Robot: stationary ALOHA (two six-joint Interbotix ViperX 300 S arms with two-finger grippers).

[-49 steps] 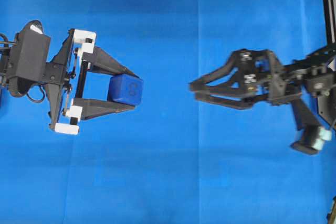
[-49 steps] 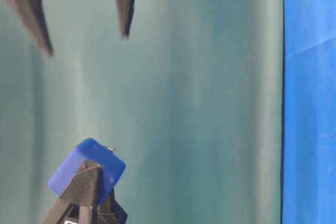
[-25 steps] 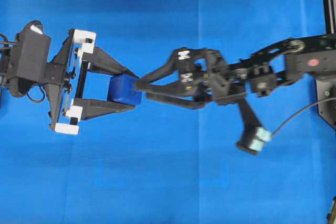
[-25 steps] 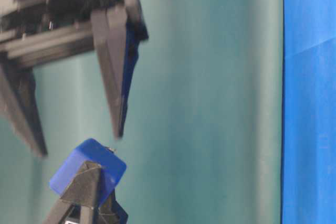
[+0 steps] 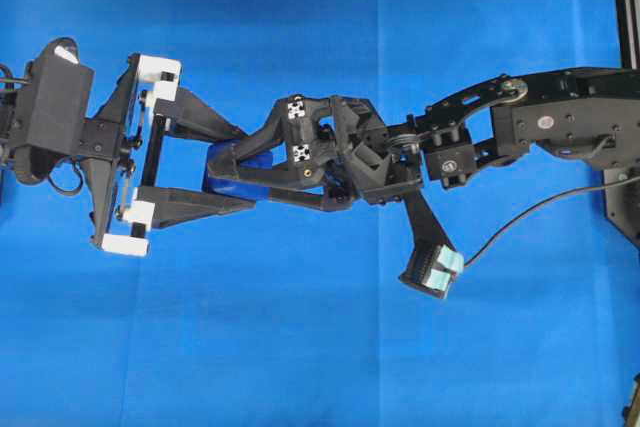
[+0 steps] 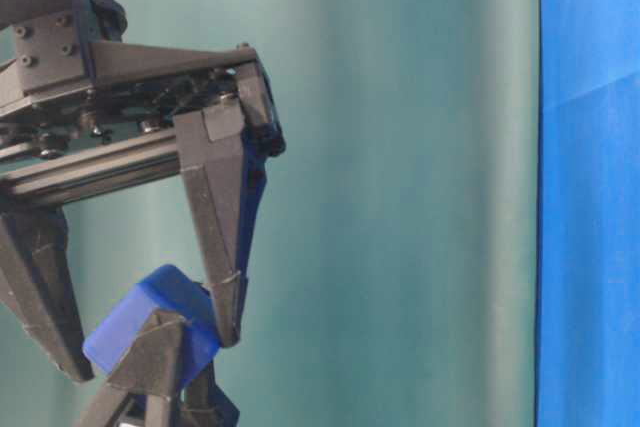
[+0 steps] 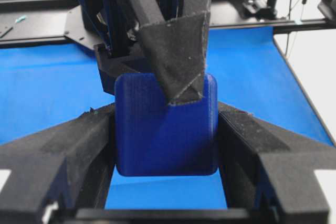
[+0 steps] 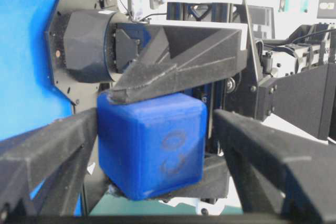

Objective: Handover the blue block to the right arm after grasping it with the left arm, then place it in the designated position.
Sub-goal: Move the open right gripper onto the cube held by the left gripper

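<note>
Risk, judged: left gripper [image 5: 215, 179] releasing before right gripper [image 5: 222, 167] clamps, so blue block [image 8: 149, 148] is dropping onto cloth [image 5: 320, 347]; off-centre closing is twisting block out. Left fingers are clamping block, holding it mid-air. Right fingers are standing apart, straddling block crosswise, gap showing one side.

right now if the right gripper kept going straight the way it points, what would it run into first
Probably the blue block: it already sits between the right gripper's open fingers, held by the left gripper. Pushing on, the block would likely reach the right gripper's palm, or its fingertips the left gripper's body; depth is unclear.
</note>
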